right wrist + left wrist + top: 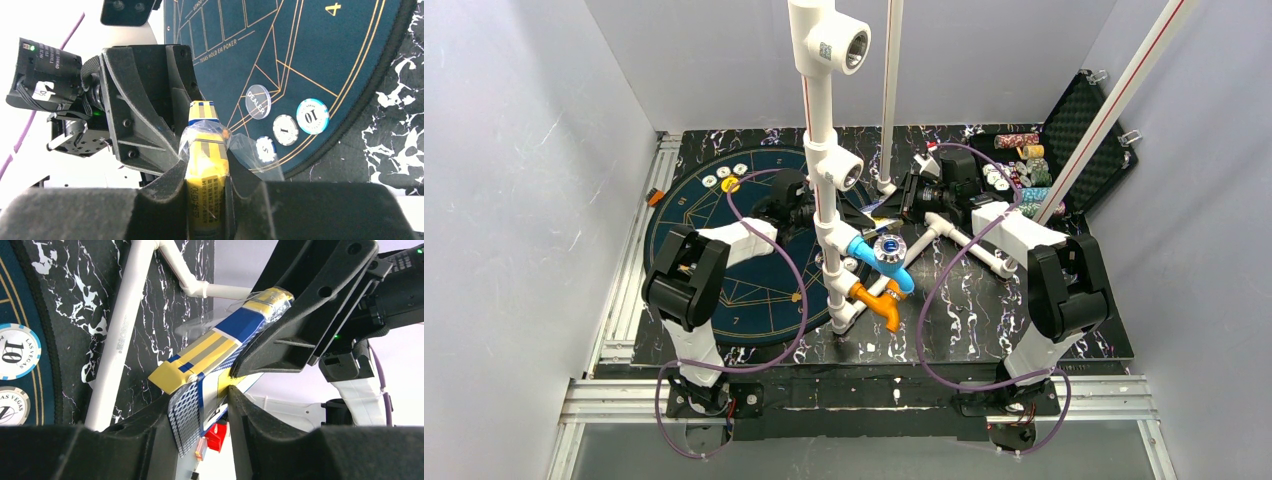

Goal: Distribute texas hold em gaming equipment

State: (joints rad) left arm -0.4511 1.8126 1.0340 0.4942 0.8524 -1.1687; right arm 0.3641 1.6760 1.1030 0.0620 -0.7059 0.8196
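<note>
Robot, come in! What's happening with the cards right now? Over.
Left gripper and right gripper both shut on the card box, opposite ends. Box wrapped in loose clear plastic. White pipe stand close beside it; chips lie on the mat.

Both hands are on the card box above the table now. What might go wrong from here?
1. The card box hangs between the left hand and right hand; an uneven pull could twist it free and drop it.
2. Loose cellophane is bunched inside the right hand's grip, which may slip.
3. The white pipe frame stands close beside both arms; a wide swing could strike it.
</note>
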